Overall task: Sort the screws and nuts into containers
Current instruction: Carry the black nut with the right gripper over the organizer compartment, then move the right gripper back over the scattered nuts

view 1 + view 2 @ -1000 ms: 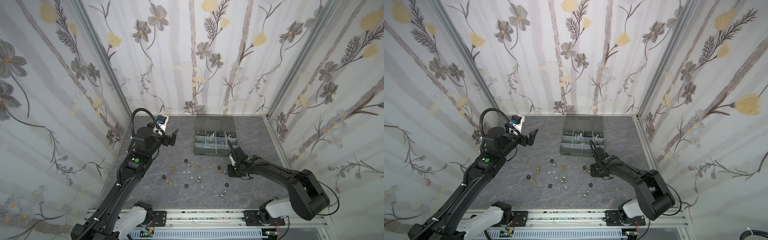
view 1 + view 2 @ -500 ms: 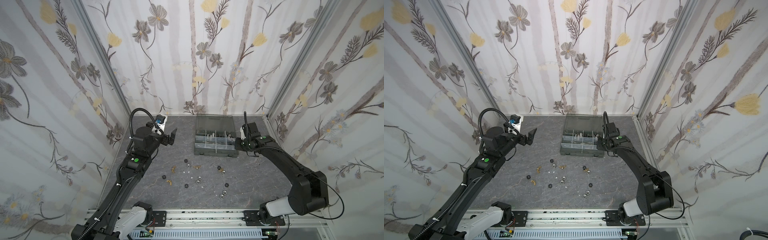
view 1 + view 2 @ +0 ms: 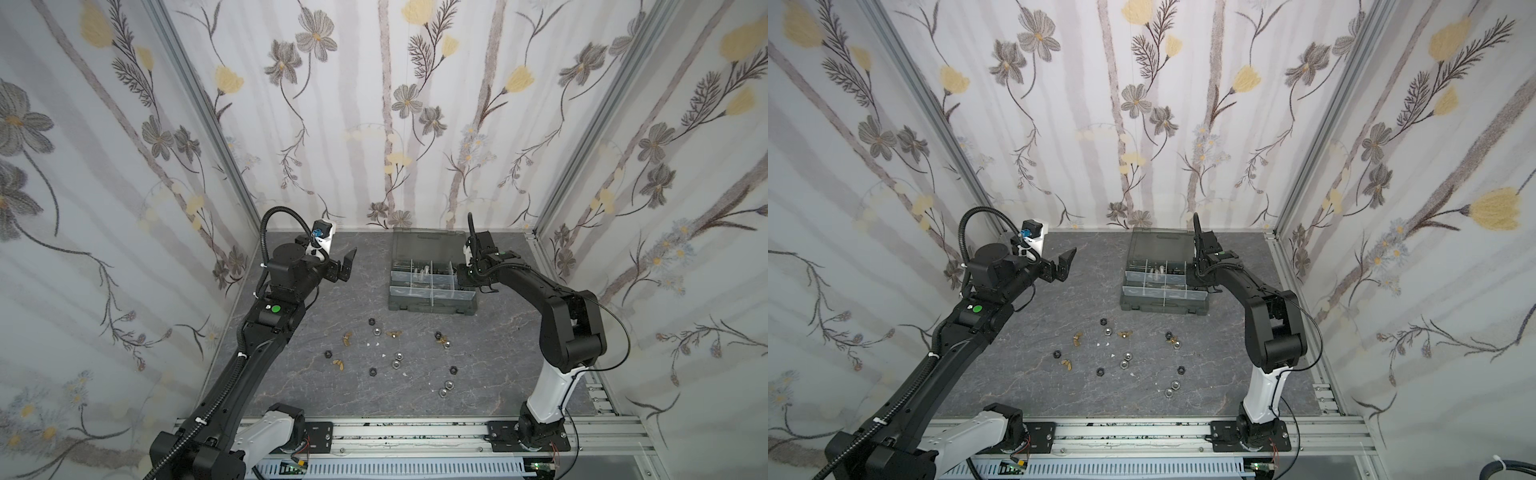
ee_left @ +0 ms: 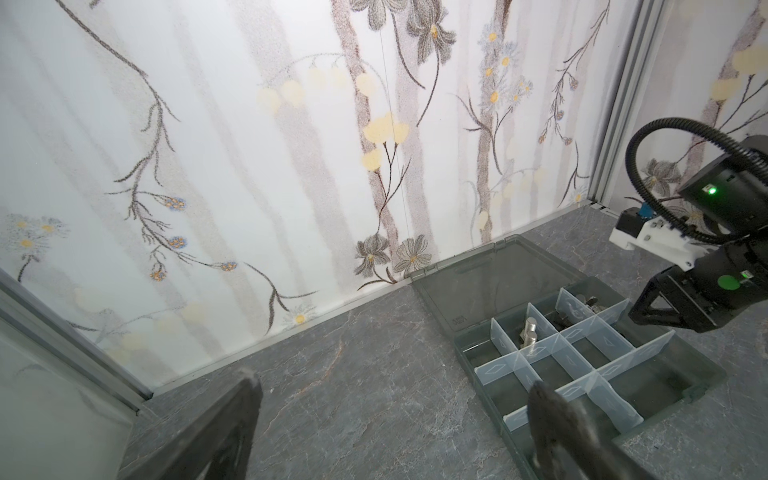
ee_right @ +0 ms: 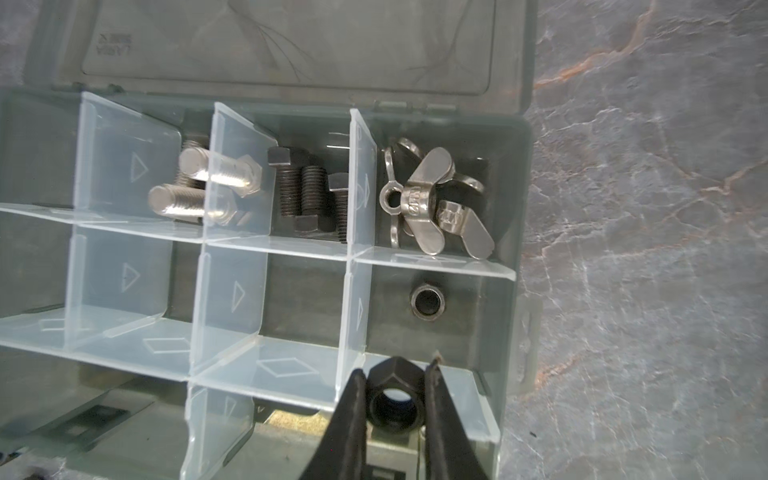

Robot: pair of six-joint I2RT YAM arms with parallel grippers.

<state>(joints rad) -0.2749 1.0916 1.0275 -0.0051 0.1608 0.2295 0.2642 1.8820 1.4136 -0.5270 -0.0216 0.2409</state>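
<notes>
A small black hex nut [image 5: 392, 399] is pinched by its flat sides between the two thin fingers of the right claw [image 5: 395, 370]. It hangs above the dark grey plastic organiser case [image 5: 521, 199], at the case's end nearest the right arm, just over a clear plastic divider [image 5: 286, 368]. Which compartment lies below it I cannot tell. Beyond this divider one compartment holds a single dark hex nut [image 5: 428, 304] with free floor around it. The row along the smoky translucent lid [image 5: 291, 41] holds silver wing nuts [image 5: 432, 208], black screws [image 5: 307, 195] and silver screws [image 5: 208, 187].

Open grey marbled table [image 5: 644, 249] runs along the case's end wall. Loose nuts [image 3: 395, 361] lie scattered in front of the case, apart from it. The left claw [image 3: 348, 262] stands wide open in the air, well apart from the case's other end.

In both top views the right fingertips are hidden by the wrist. In the right wrist view the case's front row is partly covered and cut off.
</notes>
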